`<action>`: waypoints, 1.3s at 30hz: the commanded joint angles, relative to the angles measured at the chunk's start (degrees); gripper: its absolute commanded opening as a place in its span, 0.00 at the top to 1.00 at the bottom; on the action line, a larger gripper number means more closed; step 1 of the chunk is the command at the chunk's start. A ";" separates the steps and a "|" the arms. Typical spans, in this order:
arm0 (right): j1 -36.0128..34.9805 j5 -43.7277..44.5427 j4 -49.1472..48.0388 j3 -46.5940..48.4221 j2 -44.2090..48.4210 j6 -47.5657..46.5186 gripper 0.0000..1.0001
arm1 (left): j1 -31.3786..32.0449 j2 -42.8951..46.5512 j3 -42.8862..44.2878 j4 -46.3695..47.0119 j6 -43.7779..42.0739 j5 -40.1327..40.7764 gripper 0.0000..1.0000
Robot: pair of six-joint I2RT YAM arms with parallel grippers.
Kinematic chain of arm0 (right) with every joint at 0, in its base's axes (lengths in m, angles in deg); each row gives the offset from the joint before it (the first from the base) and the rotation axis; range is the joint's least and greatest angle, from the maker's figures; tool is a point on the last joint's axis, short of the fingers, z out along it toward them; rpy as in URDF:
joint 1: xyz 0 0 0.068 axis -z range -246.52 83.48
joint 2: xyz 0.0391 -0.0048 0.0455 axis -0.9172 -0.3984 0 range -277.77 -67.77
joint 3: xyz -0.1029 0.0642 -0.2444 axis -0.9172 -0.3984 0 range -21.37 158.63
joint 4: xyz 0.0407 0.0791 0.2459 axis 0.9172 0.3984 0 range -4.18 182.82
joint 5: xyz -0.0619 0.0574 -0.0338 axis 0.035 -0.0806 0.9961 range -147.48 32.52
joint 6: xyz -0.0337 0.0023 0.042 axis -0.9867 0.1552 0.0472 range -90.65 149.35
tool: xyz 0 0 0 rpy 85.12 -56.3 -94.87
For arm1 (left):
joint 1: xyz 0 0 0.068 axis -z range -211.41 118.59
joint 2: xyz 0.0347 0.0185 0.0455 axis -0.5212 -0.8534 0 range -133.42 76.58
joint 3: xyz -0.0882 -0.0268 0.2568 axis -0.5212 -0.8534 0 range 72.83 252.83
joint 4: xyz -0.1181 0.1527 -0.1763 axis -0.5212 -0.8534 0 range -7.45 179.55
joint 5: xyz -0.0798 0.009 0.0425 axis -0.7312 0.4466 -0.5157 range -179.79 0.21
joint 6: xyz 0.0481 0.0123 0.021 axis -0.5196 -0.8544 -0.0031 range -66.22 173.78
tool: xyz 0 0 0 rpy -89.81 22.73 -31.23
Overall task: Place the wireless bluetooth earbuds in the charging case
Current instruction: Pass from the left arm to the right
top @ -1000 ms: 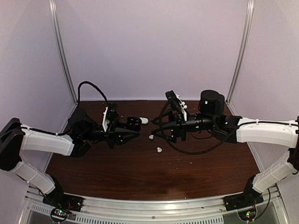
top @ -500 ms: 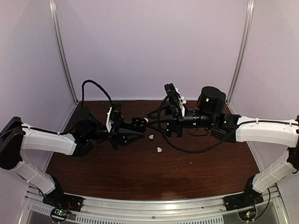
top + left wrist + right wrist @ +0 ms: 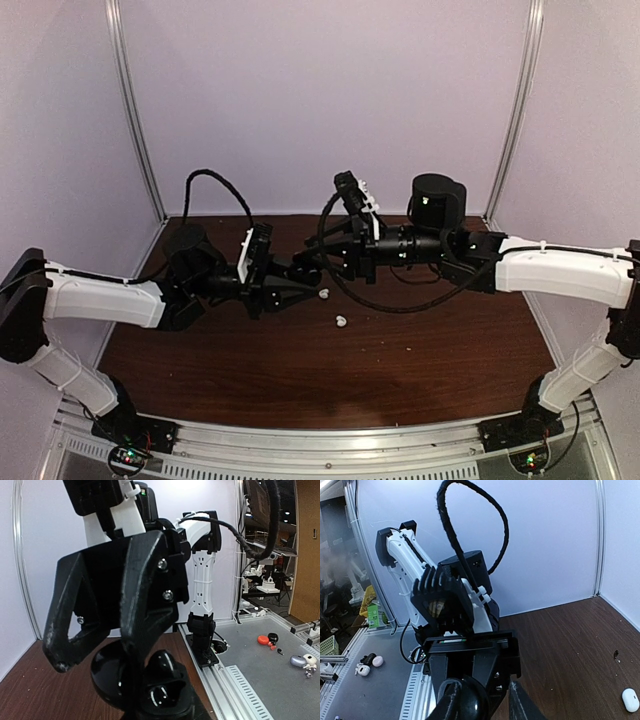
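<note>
Earbuds: two glossy white bean-shaped buds lie loose on the table (image 3: 300, 385), which is dark brown wood.
- Far bud (image 3: 323, 294) sits just below and right of the left gripper's tips. It looks apart from them, but contact can't be ruled out at this res.
- Near bud (image 3: 341, 321) is near the first, not touching it, and is set toward the front.
- R wrist view shows a white oval case flat on the wood at lower right.
- Can't make out whether a black bud lies beyond the white case.
- Neither white bud is in a case.

Grippers:
- Left gripper (image 3: 300, 279) is clamped on the black round case (image 3: 306, 271) and holds it off the tabletop at mid-table.
- L wrist view shows the case (image 3: 150, 690) glossy, w/ a socket-like recess on its upper face.
- Right gripper (image 3: 324, 265) reaches in from the opposite side and meets the case.
- R wrist view has its fingers (image 3: 447, 705) either side of the case. One is against it and a slit shows at the other. Can't tell if it grips.

Edges / room:
- Both white buds are well apart from the side walls and the back wall (image 3: 320, 100).
- A broad run of tabletop shows between the near bud and the front rail (image 3: 330, 437).
- Metal uprights (image 3: 135, 110) stand at the rear corners, well apart from both wrists.
- The right arm's cable (image 3: 400, 305) sags low beside the near bud.
- The two wrists are close together over the table's middle.
</note>
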 commanded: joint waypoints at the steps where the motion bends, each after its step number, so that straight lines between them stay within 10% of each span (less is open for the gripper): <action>1: -0.27 1.82 5.95 2.80 -0.43 -3.15 0.69 | 0.22 -0.54 1.83 -0.43 -1.87 0.58 0.98; 19: -0.18 1.53 11.65 4.24 -1.37 -5.47 0.95 | 0.21 -0.28 2.79 -2.60 -3.61 0.47 0.98; 39: -0.09 1.04 23.19 8.06 -3.07 -8.57 0.79 | 0.22 0.51 5.84 -13.18 -11.19 -1.41 0.98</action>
